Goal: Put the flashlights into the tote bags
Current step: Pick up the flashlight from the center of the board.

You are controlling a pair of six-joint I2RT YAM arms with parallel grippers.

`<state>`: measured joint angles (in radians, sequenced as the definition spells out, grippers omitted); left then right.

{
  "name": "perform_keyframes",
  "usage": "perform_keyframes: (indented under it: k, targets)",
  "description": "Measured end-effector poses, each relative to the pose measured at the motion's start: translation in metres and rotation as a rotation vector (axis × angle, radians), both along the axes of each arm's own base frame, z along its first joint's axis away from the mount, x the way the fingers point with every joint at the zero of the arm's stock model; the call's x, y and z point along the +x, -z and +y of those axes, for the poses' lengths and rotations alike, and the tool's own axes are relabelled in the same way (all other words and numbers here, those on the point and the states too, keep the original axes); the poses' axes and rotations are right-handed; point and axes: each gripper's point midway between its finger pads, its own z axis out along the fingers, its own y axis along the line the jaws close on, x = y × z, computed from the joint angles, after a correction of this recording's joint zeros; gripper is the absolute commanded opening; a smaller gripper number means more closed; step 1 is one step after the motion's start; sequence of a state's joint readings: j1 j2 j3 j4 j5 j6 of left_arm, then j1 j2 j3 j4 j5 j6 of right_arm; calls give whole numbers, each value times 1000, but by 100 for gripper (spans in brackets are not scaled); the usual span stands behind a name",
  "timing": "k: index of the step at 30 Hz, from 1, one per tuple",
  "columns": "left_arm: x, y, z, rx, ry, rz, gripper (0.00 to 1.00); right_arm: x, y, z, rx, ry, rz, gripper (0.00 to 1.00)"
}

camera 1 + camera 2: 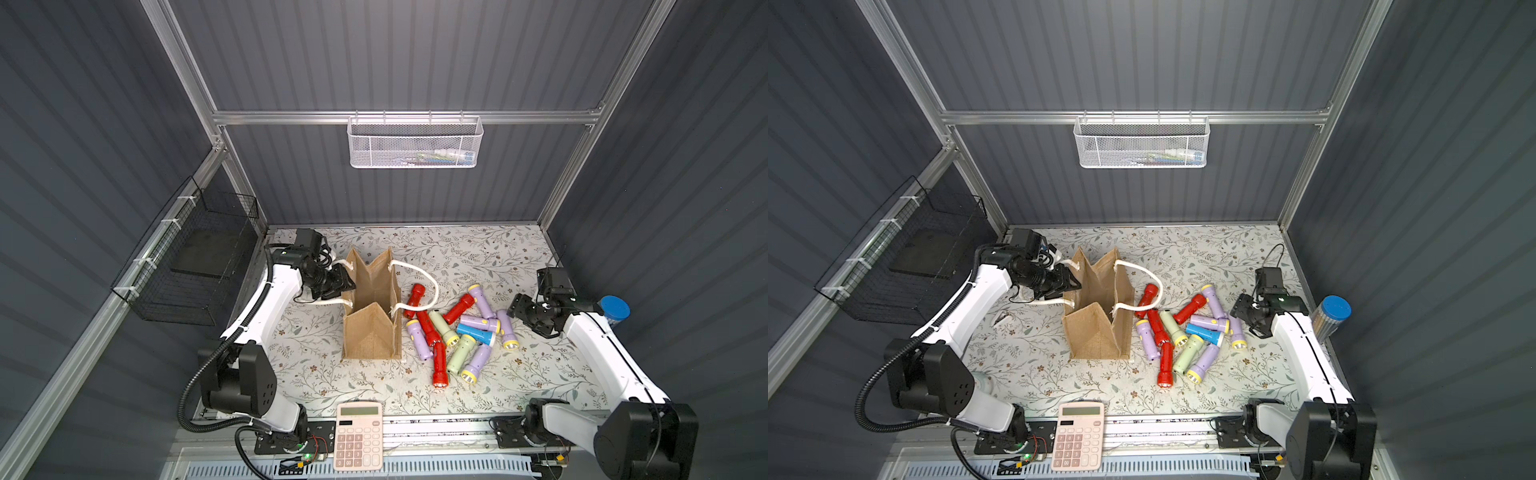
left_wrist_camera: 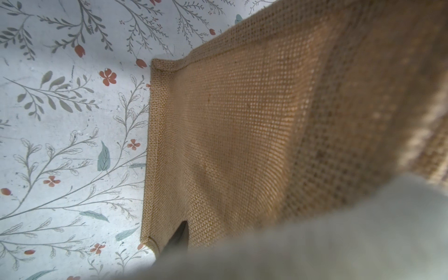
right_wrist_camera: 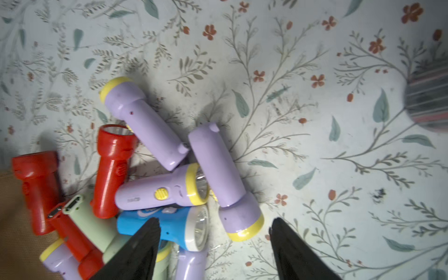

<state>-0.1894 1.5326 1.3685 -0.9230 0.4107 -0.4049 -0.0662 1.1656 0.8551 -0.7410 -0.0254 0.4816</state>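
Twelve or so flashlights (image 1: 476, 332) are waiting beside the bag (image 1: 370, 336). Right gripper (image 3: 214, 221), jaws wide, is lining up a lilac one (image 3: 218, 169); drop and squeeze next. Left gripper (image 1: 345, 286) is seemingly steadying the rim, jaws unreadable.

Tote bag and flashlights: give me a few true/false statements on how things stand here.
1. The bag stands upright with its mouth open. True.
2. All the flashlights are inside the bag. False: they lie in a pile on the table beside it.
3. The right gripper is open and holds nothing. True.
4. The pile has several blue flashlights. False: only one blue flashlight shows.
5. The left gripper is over the pile. False: it is at the bag's far side, away from the pile.
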Motion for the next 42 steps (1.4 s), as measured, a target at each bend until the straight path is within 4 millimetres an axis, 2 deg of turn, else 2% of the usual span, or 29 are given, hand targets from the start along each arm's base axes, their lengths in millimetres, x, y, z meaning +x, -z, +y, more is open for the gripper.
perform_keyframes:
  k: [3,8,12,19,26,32,42]
  targets:
    - [0,0,0,2,6,-5,49,1,13,-7,-7,-4,44,67]
    - [-1,-3,0,4,17,-17,50,8,33,-3,11,-63,105,64]
    - [-3,-6,1,14,32,-19,51,13,39,-3,1,-102,125,61]
    - [4,-29,0,18,62,-85,51,19,49,-1,-1,-146,140,57]
    - [-1,-26,1,30,86,-63,50,21,60,8,-9,-195,170,58]
    - [-3,-23,1,38,102,-56,50,27,63,7,-33,-211,187,58]
    - [1,-18,2,56,116,-48,50,33,77,14,-98,-259,240,57]
